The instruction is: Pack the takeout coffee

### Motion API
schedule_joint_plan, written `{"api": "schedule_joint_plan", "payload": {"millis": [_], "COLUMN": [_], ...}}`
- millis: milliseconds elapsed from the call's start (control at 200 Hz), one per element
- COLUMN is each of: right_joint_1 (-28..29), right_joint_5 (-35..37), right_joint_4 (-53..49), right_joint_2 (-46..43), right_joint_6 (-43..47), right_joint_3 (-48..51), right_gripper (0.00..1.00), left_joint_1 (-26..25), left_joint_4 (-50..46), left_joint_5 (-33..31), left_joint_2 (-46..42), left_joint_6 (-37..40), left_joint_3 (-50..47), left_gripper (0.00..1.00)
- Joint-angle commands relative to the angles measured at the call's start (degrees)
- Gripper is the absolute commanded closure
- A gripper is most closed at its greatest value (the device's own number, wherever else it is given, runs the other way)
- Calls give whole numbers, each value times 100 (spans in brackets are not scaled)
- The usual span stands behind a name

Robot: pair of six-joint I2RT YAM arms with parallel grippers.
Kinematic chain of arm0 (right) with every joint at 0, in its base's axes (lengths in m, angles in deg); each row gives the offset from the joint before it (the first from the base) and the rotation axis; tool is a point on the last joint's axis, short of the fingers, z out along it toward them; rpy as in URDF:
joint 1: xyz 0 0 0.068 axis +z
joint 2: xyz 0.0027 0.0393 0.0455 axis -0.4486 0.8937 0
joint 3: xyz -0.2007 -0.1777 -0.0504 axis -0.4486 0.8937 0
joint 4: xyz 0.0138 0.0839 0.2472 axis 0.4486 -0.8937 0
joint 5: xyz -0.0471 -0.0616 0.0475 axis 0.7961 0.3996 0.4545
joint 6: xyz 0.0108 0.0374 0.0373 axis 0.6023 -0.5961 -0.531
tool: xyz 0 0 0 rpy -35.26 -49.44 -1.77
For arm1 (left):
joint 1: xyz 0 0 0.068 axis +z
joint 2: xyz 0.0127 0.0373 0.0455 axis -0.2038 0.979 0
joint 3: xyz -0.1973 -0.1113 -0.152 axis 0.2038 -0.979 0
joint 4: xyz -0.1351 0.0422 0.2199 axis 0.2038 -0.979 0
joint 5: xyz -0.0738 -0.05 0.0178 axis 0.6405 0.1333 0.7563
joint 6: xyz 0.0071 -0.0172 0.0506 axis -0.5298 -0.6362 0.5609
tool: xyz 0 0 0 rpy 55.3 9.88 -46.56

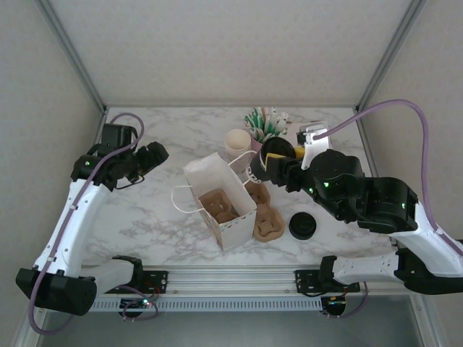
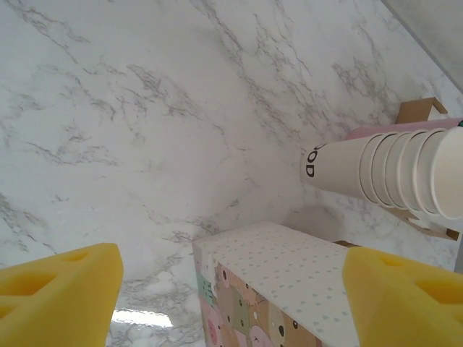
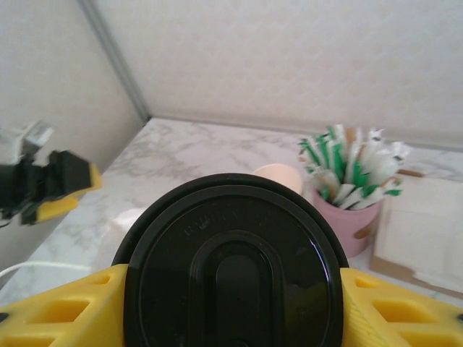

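Glossy marble-look table (image 2: pixel 145 130), matt paper bag (image 2: pixel 282 282), takeout coffee (image 3: pixel 230 267) — smooth black plastic lid.

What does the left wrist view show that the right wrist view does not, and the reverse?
Left wrist: the patterned side of the paper bag. Right wrist: the takeout coffee, its black lid clamped in the right gripper, plus green-white wrapped sticks. Both: the marble table, the cream paper cups, the open left gripper.
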Motion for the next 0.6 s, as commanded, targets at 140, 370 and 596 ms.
{"api": "schedule_joint_plan", "payload": {"millis": [140, 370, 596], "right_joint_1": [49, -493, -1522], "right_joint_5": [1687, 1597, 684], "right_joint_4": [-739, -1410, -1487], "right_joint_2": [-66, 155, 321], "right_joint_6": [-247, -577, -658], "right_joint_3": [24, 196, 699], "right_gripper": [51, 52, 51], "left_joint_1": [17, -258, -1412], "left_joint_4": [-287, -613, -1893], "left_joint_5": [-65, 183, 268], "left_joint_2": [-160, 11, 857], "left_joint_6": [98, 297, 1377], "left_joint_3": [353, 973, 3173], "left_gripper": [27, 43, 55]}}
